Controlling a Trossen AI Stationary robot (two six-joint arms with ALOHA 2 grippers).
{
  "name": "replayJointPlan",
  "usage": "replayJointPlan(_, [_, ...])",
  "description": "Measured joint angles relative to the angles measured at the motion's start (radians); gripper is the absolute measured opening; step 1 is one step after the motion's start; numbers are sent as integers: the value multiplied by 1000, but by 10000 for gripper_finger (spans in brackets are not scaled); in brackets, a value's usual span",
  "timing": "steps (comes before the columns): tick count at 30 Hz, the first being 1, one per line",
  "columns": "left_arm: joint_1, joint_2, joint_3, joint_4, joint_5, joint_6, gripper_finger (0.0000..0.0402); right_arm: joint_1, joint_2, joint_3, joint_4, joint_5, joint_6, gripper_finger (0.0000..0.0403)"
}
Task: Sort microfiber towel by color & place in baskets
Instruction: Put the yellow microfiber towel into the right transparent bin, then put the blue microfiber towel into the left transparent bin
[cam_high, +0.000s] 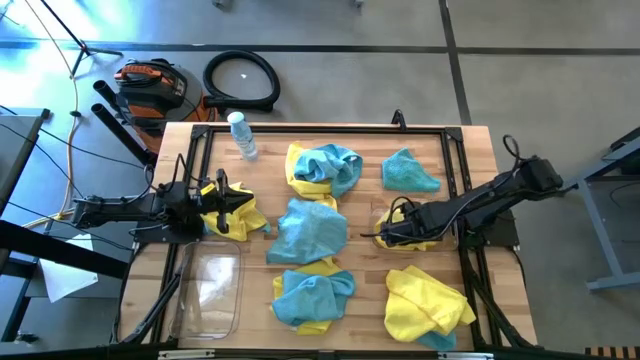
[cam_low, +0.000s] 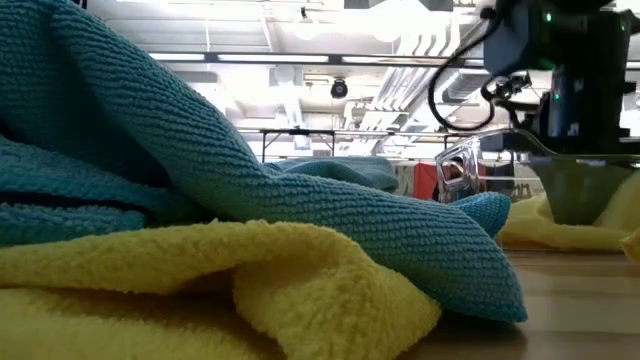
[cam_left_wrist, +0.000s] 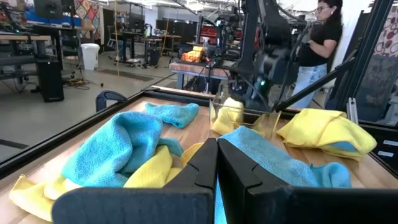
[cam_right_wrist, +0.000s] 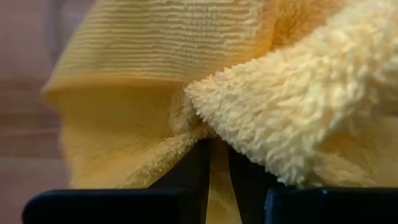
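My right gripper (cam_high: 388, 234) points down into a clear basket (cam_left_wrist: 268, 121) at the table's right middle and is part open at a yellow microfiber towel (cam_right_wrist: 124, 106) lying in it. My left gripper (cam_left_wrist: 216, 149) waits shut and level at the left edge, above another yellow towel (cam_high: 240, 216). Teal and yellow towels lie in heaps on the table: teal over yellow (cam_high: 322, 168), one teal (cam_high: 410, 172), one teal (cam_high: 310, 230), teal over yellow (cam_high: 312, 296), and yellow (cam_high: 425, 305). A second clear basket (cam_high: 210, 290) stands near left. My right gripper reaches for a raised fold of the yellow towel (cam_right_wrist: 205, 127) with its two fingers, coming from above and pointing down. A thin strip of cloth shows in the narrow gap between them. The rest of the towel lies bunched in the basket.
A clear water bottle (cam_high: 242, 135) lies at the far left of the table. Black rails (cam_high: 455, 180) frame the work area. A person (cam_left_wrist: 317, 43) stands beyond the table's right side. Bare wood shows between the heaps.
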Motion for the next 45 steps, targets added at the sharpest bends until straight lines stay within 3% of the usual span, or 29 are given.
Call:
replayJointPlan(7, [0, 0, 0, 0, 0, 0, 0, 0, -16, 22, -33, -10, -14, 55])
replayJointPlan(15, [0, 0, 0, 0, 0, 0, 0, 1, -103, 204, -217, 8, -58, 55])
replayJointPlan(22, [0, 0, 0, 0, 0, 0, 0, 23, -139, 417, -375, 168, -172, 55])
replayJointPlan(28, [0, 0, 0, 18, -25, -18, 0, 27, -140, 541, -479, 135, -387, 55])
replayJointPlan(37, [0, 0, 0, 43, -19, -229, 0, 50, -139, 561, -492, 160, -364, 45])
replayJointPlan(41, [-5, 9, 40, 7, -10, -227, 0, 99, -139, 561, -486, 237, -342, 7])
replayJointPlan(45, [-21, 79, 164, -83, -33, -101, 0, 115, -139, 560, -534, 248, -333, 7])
